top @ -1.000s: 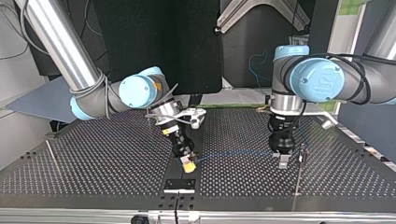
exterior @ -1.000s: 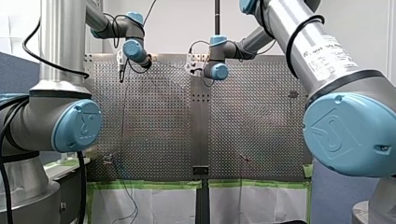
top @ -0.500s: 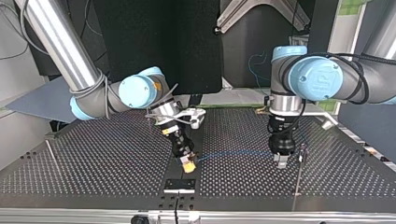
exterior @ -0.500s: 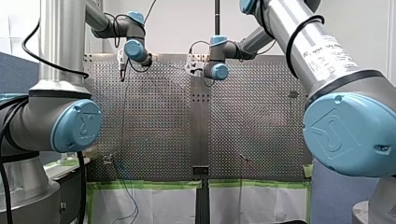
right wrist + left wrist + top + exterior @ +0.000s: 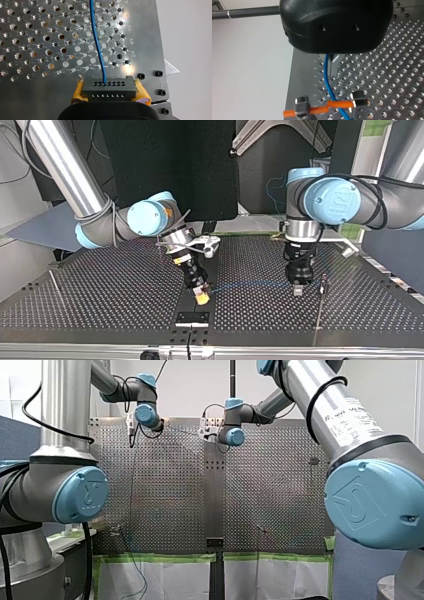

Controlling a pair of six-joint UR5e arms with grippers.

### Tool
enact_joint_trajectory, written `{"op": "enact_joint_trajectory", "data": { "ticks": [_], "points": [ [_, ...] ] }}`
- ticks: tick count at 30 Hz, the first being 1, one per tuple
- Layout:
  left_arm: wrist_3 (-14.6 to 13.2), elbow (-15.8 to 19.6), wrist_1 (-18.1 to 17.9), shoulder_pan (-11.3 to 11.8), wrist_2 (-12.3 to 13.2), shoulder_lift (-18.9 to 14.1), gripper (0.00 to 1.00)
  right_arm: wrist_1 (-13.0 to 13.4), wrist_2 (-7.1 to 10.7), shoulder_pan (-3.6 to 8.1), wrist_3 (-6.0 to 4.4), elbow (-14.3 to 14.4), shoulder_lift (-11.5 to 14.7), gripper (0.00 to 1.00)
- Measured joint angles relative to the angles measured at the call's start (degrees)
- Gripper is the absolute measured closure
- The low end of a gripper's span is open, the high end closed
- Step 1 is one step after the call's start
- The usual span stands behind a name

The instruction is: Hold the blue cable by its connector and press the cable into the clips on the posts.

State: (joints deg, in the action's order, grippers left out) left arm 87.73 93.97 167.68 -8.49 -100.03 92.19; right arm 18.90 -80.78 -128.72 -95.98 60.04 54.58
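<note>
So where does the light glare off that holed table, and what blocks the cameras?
Right wrist view: glare whitens the table beside the cable, ahead of the connector. Left wrist view: the left tool's black body hides much. Front view: the right arm fills one side.

Front view bright and even; pale wall (image 5: 195,390) nearly washed out, long highlights down the steel tube of my left arm (image 5: 65,405). Top view dimmer, black backdrop (image 5: 165,170) behind, soft sheen across the perforated table (image 5: 100,285). Left wrist view: white glints on hole rims, dull gloss on the black casing of my left gripper (image 5: 333,71). Right wrist view: ringed glare around holes beside the blue cable (image 5: 96,37), connector (image 5: 108,87) evenly lit, blown-out white past the plate edge.
</note>
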Motion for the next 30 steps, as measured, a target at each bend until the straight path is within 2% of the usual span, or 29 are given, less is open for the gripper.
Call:
{"op": "enact_joint_trajectory", "data": {
  "ticks": [5, 9, 16, 20, 27, 30],
  "points": [
    [0.15, 0.62, -0.24, -0.38, -0.25, 0.11, 1.00, 0.00, -0.04, 0.11, 0.01, 1.23, -0.01, 1.00],
    [0.07, 2.56, -1.89, -1.46, -0.51, 1.53, 1.00, 0.00, -0.29, 0.11, 0.01, 3.24, 0.03, 1.00],
    [-0.79, 4.89, -5.47, -4.56, -2.85, 5.02, 1.00, 0.51, -2.99, 0.11, 0.38, 6.70, 0.15, 1.00],
    [-1.19, 5.04, -7.22, -6.55, -4.79, 7.03, 1.00, 1.18, -4.64, 0.15, 1.20, 8.38, 0.15, 1.00],
    [-1.01, 6.50, -10.06, -10.05, -8.29, 10.53, 1.00, 2.47, -7.71, 0.27, 3.54, 11.47, 0.18, 1.00],
    [-0.89, 7.83, -11.45, -11.48, -9.71, 11.96, 1.00, 3.59, -9.07, 0.40, 3.89, 12.83, 0.16, 1.00]
  ]
}}
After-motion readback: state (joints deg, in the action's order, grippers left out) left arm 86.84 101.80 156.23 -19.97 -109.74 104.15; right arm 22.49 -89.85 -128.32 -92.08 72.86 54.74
